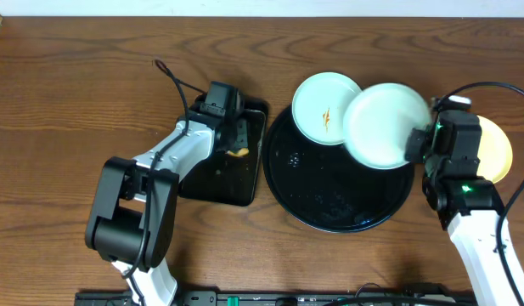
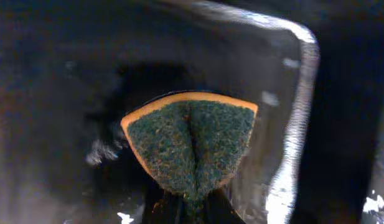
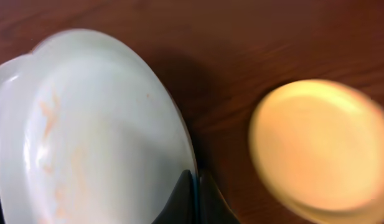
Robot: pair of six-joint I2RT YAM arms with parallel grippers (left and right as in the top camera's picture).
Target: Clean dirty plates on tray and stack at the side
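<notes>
The dirty plate [image 1: 382,126] in work is a mint-white one. The right claw [image 1: 417,144] is clenched on its rim and appears to hold it raised over the right part of the tray [image 1: 329,200], where it overlaps a second mint plate [image 1: 317,102] in the overhead view. The right wrist view shows faint orange streaks on its face. The left claw [image 2: 187,208] grips the sponge [image 2: 192,143], folded with the green scouring side outward, over the small black tray [image 1: 219,183] to the left, well apart from the plate. A yellow plate [image 1: 499,153] lies on the counter [image 1: 75,85] beside the right arm.

The step in hand looks like moving the plate away and setting it down. The rim hold is narrow, so the plate could pivot or slip under pressure. For any later scrubbing, it would be best to:
- meet over the tray, so any drips land there
- put the green face on the streaks
- use short, light strokes that push towards the gripped rim, not away from it

The second mint plate has an orange smear, so it probably needs the same wipe.
</notes>
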